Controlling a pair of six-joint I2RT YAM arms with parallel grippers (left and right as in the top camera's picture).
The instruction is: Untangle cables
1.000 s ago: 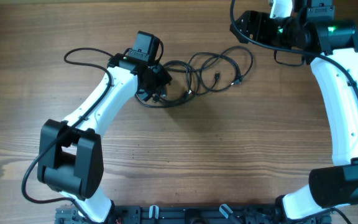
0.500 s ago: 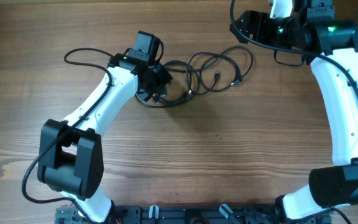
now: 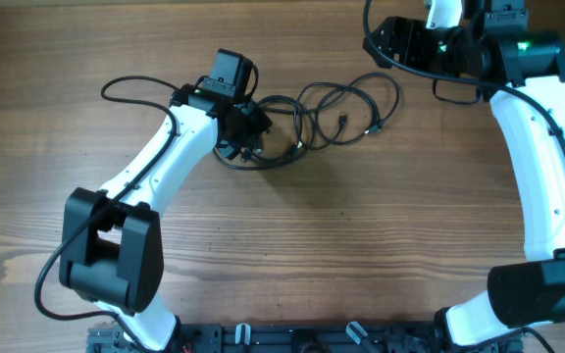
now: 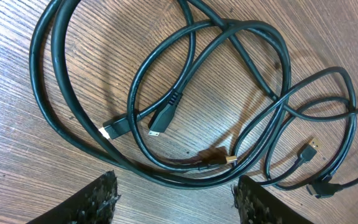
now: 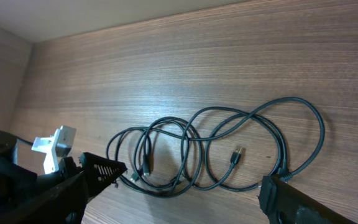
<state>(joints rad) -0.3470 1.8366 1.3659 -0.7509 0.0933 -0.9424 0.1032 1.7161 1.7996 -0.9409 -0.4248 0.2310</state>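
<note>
The cables [image 3: 312, 118] are thin black cords lying in overlapping loops on the wooden table at upper centre. In the left wrist view the cables [image 4: 185, 93] fill the frame, with small plug ends and one gold-tipped plug. My left gripper [image 3: 246, 145] hovers over the left end of the bundle; its fingers [image 4: 174, 198] are open, just short of the nearest loop, holding nothing. My right gripper [image 3: 385, 44] is raised at the back right, open and empty; its fingers [image 5: 185, 186] frame the cables [image 5: 216, 149] from a distance.
The wooden table [image 3: 361, 245] spreads in front of the bundle. A thicker black arm wire [image 3: 126, 88] loops at the left, behind my left arm. The robot bases stand along the front edge.
</note>
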